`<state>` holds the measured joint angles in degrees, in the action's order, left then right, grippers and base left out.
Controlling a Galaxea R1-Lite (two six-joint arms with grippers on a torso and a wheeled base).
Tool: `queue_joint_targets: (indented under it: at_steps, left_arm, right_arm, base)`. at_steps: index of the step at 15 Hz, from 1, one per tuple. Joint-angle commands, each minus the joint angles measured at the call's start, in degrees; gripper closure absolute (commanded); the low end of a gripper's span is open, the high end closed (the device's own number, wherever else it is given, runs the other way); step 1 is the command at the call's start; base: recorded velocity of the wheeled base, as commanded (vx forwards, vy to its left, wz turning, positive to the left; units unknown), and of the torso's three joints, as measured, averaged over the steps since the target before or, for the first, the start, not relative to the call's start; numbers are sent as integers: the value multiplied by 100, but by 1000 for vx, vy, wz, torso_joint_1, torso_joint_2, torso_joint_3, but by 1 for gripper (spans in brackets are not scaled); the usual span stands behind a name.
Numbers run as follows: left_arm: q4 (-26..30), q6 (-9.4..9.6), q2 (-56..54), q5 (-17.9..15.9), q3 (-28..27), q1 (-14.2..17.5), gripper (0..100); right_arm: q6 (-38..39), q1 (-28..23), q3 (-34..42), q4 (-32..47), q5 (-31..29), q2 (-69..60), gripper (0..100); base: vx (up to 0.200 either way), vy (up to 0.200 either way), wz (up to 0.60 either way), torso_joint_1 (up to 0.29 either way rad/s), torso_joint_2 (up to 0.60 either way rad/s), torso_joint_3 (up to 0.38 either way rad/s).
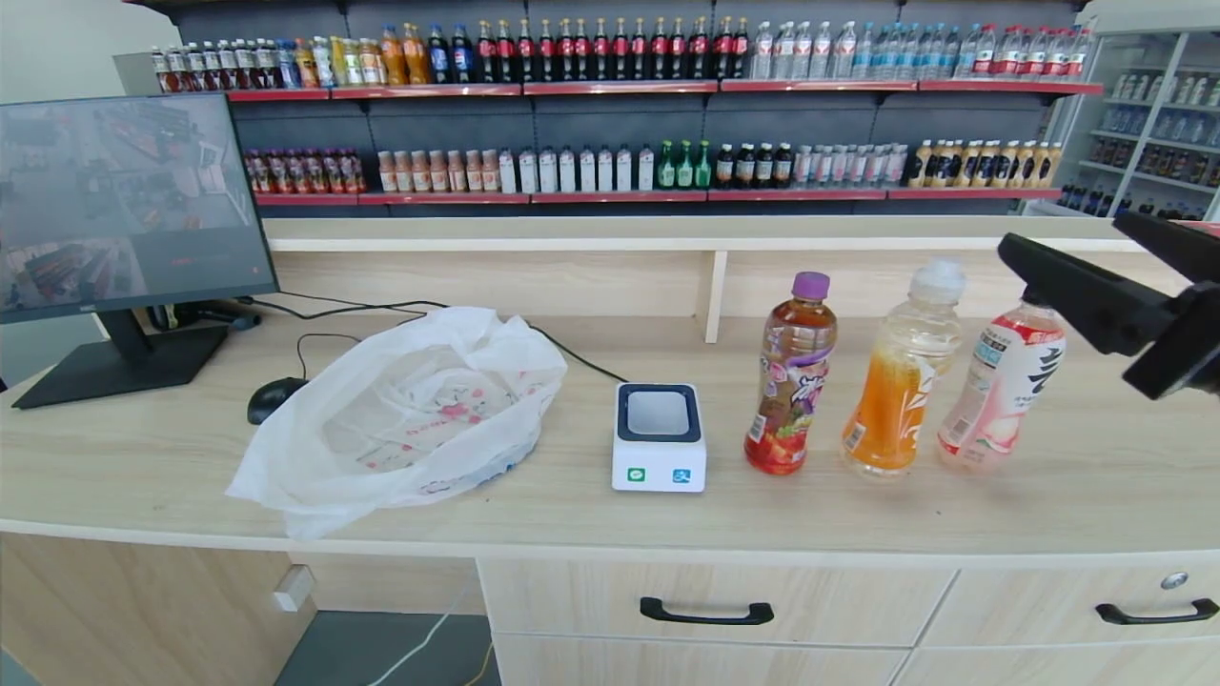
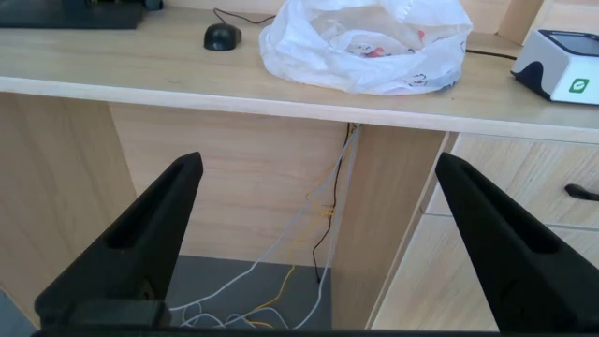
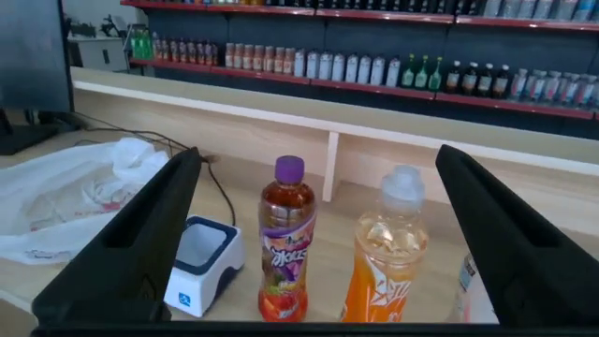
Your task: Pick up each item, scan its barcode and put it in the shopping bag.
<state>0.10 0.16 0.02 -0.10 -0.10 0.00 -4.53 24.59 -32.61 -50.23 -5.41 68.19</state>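
Three bottles stand in a row on the wooden counter (image 1: 591, 519): a purple-capped red drink (image 1: 791, 376) (image 3: 285, 243), an orange drink (image 1: 901, 376) (image 3: 388, 257) and a pink-labelled bottle (image 1: 1001, 386) (image 3: 473, 290). Left of them sits the white barcode scanner (image 1: 660, 436) (image 3: 204, 267) (image 2: 560, 64). The white shopping bag (image 1: 410, 414) (image 2: 370, 42) (image 3: 70, 201) lies open further left. My right gripper (image 1: 1096, 257) (image 3: 318, 243) hangs open above and right of the bottles. My left gripper (image 2: 318, 243) is open, low in front of the counter.
A monitor (image 1: 124, 205) and a black mouse (image 1: 274, 398) (image 2: 223, 36) occupy the counter's left end, with cables behind the bag. Drawers with black handles (image 1: 705, 612) lie below. Stocked drink shelves (image 1: 620, 105) line the back wall. Cables dangle under the counter (image 2: 318, 234).
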Motion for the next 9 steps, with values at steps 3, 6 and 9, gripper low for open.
queue_joint_targets:
  at_steps: [3,6,9]
  left_arm:
    - [-1,2,-2,1,1,9,0]
    - [-1,2,-2,1,1,0,0]
    - [-1,2,-2,1,1,0,0]
  right_arm:
    - [357,1066,44,-2202,-1173,2260,0]
    - [533,1435,141,-3266,-1805,3086,0]
    - [541,1356,448,-3353,-1805,3288,0]
  base:
    - [0,0,0,0,0,0]
    - [0,0,0,0,0,0]
    - [0,0,0,0,0,0]
